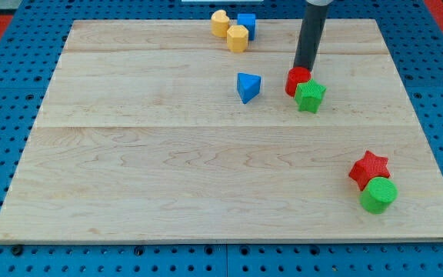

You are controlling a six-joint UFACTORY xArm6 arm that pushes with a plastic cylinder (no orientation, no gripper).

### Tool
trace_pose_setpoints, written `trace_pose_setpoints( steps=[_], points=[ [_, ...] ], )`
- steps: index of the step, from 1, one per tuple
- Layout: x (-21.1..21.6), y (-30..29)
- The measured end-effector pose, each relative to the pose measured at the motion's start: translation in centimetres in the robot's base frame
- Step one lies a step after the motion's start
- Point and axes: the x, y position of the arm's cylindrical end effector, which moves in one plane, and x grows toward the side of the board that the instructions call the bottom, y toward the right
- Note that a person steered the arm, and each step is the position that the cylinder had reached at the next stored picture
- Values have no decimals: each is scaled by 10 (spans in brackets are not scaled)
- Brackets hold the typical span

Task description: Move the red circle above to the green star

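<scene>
The red circle (296, 78) lies on the wooden board (168, 177) right of centre near the view's top. It touches the green star (311, 95), which sits just below and to the right of it. My tip (304, 69) is at the red circle's upper edge, touching it from the view's top. The dark rod rises from there out of the top of the view.
A blue triangle (248, 86) lies left of the red circle. Two yellow blocks (221, 23) (238, 38) and a blue cube (247, 25) cluster at the top edge. A red star (369, 169) and a green circle (378, 195) sit at the lower right.
</scene>
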Motion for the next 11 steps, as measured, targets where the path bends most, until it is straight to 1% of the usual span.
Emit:
trace_pose_setpoints(
  steps=[2,3,4,6,9,11],
  points=[
    [9,-8],
    [8,-50],
    [9,-67],
    [25,-41],
    [25,16],
    [27,16]
  ],
)
